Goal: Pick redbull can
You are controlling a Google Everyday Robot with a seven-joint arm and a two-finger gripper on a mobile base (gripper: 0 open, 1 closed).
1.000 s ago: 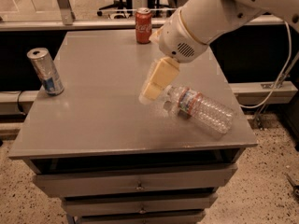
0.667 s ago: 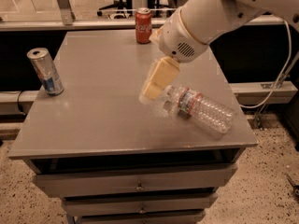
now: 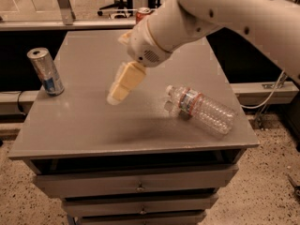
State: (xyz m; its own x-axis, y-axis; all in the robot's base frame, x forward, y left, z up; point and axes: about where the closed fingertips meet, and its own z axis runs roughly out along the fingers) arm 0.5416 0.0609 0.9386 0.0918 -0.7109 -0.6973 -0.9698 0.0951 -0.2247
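Observation:
The redbull can (image 3: 45, 71), slim and silver with blue panels, stands upright near the left edge of the grey table (image 3: 84, 125). My gripper (image 3: 116, 96), cream-coloured, hangs over the middle of the table, pointing down and to the left. It is to the right of the can and well apart from it, holding nothing. The white arm comes in from the upper right.
A clear plastic water bottle (image 3: 201, 109) lies on its side at the table's right. A red cola can (image 3: 142, 13) stands at the far edge, partly hidden behind the arm. Drawers (image 3: 136, 184) sit below the tabletop. A cable (image 3: 269, 95) hangs at right.
The gripper and arm have moved left across the table towards the redbull can. The can, the bottle and the cola can have not moved.

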